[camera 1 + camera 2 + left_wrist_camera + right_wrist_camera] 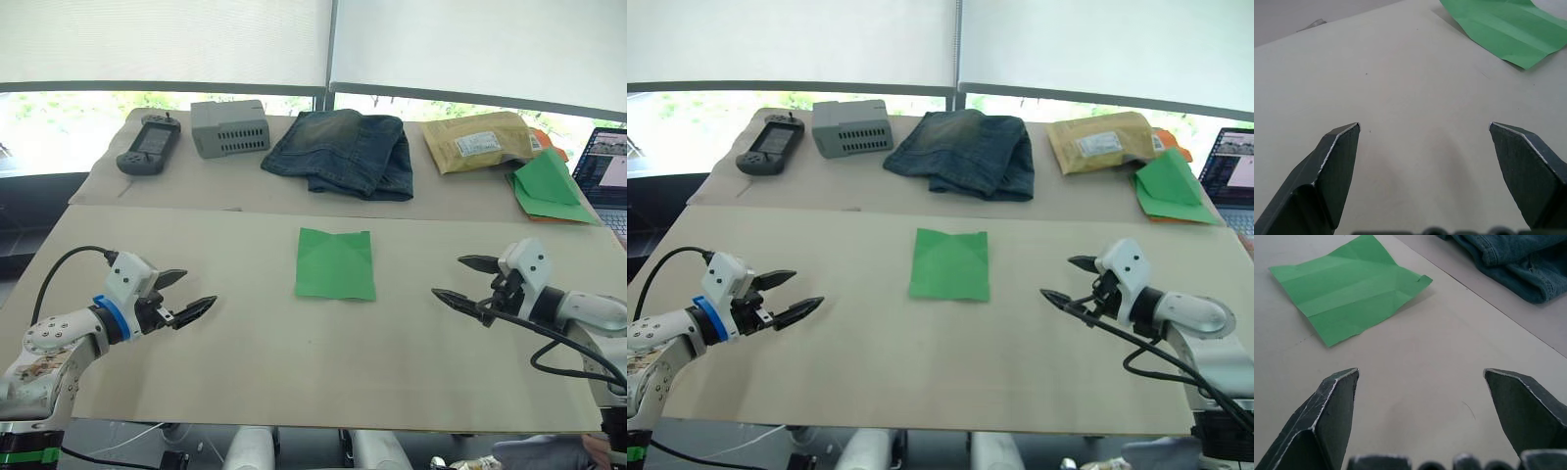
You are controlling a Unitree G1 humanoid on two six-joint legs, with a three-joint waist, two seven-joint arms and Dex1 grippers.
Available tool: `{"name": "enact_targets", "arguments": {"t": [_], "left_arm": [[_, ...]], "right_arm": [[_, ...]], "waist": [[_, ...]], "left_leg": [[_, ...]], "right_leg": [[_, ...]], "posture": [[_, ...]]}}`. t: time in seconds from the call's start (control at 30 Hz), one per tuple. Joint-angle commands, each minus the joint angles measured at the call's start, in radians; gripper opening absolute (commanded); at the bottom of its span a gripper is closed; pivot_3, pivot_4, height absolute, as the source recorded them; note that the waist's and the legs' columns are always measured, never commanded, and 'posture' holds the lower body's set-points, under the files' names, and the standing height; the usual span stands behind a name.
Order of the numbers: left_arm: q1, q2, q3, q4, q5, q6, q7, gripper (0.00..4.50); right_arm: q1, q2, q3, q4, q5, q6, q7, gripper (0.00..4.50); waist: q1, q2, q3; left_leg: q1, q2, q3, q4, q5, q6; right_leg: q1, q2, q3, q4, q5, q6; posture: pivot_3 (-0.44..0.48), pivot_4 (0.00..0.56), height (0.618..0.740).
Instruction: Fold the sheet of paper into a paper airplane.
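Left eye view, sheet of paper (336, 262) flat, apparently untouched

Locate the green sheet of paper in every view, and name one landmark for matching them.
Left eye view: sheet of paper, table centre, between both grippers.
Right eye view: sheet, centre, slightly further left.
Left wrist view: one creased corner at the upper right.
Right wrist view: upper left, flat and creased.
Shared landmark: the folded jeans behind the sheet.

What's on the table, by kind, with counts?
Green paper: 2, the sheet of paper and a paper heap
Handheld controller: 1
Grey box: 1
Folded jeans: 1
Padded envelope: 1
Laptop: 1
Total: 7
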Motion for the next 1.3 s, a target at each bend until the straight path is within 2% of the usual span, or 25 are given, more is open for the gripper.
{"name": "enact_targets", "arguments": {"t": [0.03,0.1,0.2,0.37,0.53,0.7,0.9,1.03,1.2,1.27,1.3], "left_arm": [[-0.039,0.003,0.025,-0.011,-0.014,-0.018,-0.004,4.48],[-0.066,0.009,0.018,-0.026,-0.052,0.003,-0.036,4.48],[-0.118,-0.01,0.053,-0.051,-0.193,0.058,-0.092,4.48],[-0.177,0.095,-0.125,-0.098,-0.114,0.061,-0.215,4.48],[-0.317,0.083,-0.263,-0.072,-0.066,0.061,-0.242,4.48],[-0.44,-0.011,-0.357,0.052,0.021,-0.009,-0.229,4.48],[-0.587,-0.147,-0.414,0.224,0.102,-0.086,-0.211,4.48],[-0.637,-0.213,-0.45,0.296,0.16,-0.121,-0.192,4.48],[-0.715,-0.318,-0.545,0.473,0.321,-0.22,-0.108,4.48],[-0.745,-0.358,-0.55,0.534,0.346,-0.226,-0.082,4.48],[-0.761,-0.378,-0.547,0.56,0.346,-0.216,-0.078,4.22]], "right_arm": [[-0.003,-0.006,-0.017,-0.027,0.014,0.004,0.003,4.5],[0.005,-0.011,-0.021,-0.063,0.037,0.04,0.006,4.5],[0.008,-0.03,-0.016,-0.126,0.065,0.103,0.019,4.5],[0.006,-0.113,0.058,-0.313,0.113,0.262,0.068,4.5],[-0.07,-0.106,0.109,-0.422,0.167,0.4,0.008,4.5],[-0.112,-0.094,0.146,-0.434,0.141,0.444,-0.056,4.5],[-0.147,-0.062,0.186,-0.387,0.063,0.458,-0.165,4.5],[-0.157,-0.032,0.213,-0.37,0.022,0.463,-0.219,4.5],[-0.165,0.015,0.226,-0.352,-0.023,0.511,-0.306,4.5],[-0.162,0.014,0.217,-0.351,-0.036,0.535,-0.327,4.5],[-0.16,0.011,0.201,-0.36,-0.033,0.556,-0.336,4.5]], "waist": [[0.0,0.0,0.0],[0.001,0.0,0.0],[0.002,0.0,0.0],[0.001,0.0,0.0],[0.002,0.0,0.0],[0.004,0.0,0.0],[0.005,0.0,0.0],[0.004,0.0,0.0],[0.004,0.0,0.0],[0.005,0.0,0.0],[0.005,0.0,0.0]], "left_leg": [[0.0,0.0,0.0,0.0,0.0,0.0],[0.0,0.0,0.0,0.0,0.0,0.0],[0.0,0.0,0.0,0.0,0.0,0.0],[0.0,0.0,0.0,0.0,0.0,0.0],[0.001,0.0,-0.001,0.0,0.0,0.0],[0.001,-0.001,-0.001,0.0,0.0,0.0],[-0.003,-0.002,-0.003,0.005,0.0,0.0],[-0.004,-0.002,-0.003,0.007,0.0,0.001],[-0.005,-0.002,-0.004,0.008,-0.001,0.001],[-0.006,-0.003,-0.004,0.009,-0.001,0.001],[-0.006,-0.003,-0.004,0.01,-0.001,0.002]], "right_leg": [[0.0,0.0,0.0,0.0,0.0,0.0],[0.0,0.0,0.0,0.0,0.0,0.0],[0.0,0.0,0.0,0.0,0.0,0.0],[0.0,0.0,0.0,0.001,0.0,0.0],[0.001,0.001,0.0,0.0,-0.001,0.003],[0.002,0.001,0.0,-0.001,-0.001,0.002],[0.002,0.001,-0.001,-0.001,0.001,0.001],[0.002,0.001,0.0,-0.001,0.002,0.001],[0.002,0.001,-0.001,0.0,0.004,0.0],[0.002,0.001,0.0,0.0,0.004,0.001],[0.002,0.001,-0.001,-0.001,0.004,0.001]], "posture": [[0.0,0.15,0.74],[0.0,0.15,0.74],[0.0,0.15,0.74],[0.0,0.15,0.74],[0.0,0.15,0.74],[0.0,0.15,0.74],[0.0,0.15,0.74],[0.0,0.15,0.74],[0.0,0.15,0.74],[0.0,0.15,0.74],[0.0,0.15,0.74]]}}
